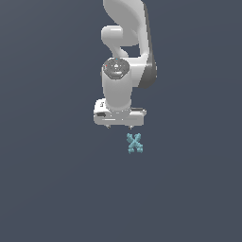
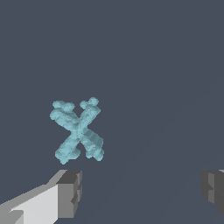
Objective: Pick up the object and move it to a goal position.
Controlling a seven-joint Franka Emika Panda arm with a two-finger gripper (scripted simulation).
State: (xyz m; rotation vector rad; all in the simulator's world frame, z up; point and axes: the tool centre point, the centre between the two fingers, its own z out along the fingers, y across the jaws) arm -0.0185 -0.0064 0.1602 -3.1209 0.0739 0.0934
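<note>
The object is a small X-shaped piece in light teal. Two arms cross near the centre, and each arm end carries a cluster of rounded knobs that gives the outline a bumpy, irregular edge. In the wrist view the object shows faceted, blocky surfaces along the arms, with lighter teal on the raised knobs and slightly darker teal in the recesses near the crossing. One arm end splits into two separate knob groups. The piece is much smaller than the gripper body.

The object lies flat on the plain dark grey-blue surface. In the exterior view it sits just below the gripper and slightly toward the exterior view's right of the gripper's centre line. No part of the gripper touches it.

The arm is white with dark grey joint sections and descends from the top of the exterior view. The gripper points down toward the surface.

The gripper is spread wide. In the wrist view the two fingertips stand well apart, each with a dark grey pad face, and nothing sits between them. The object lies beyond the fingertips, near the white-backed finger, not centred in the gap between the two. The second fingertip is only partly in the picture.
</note>
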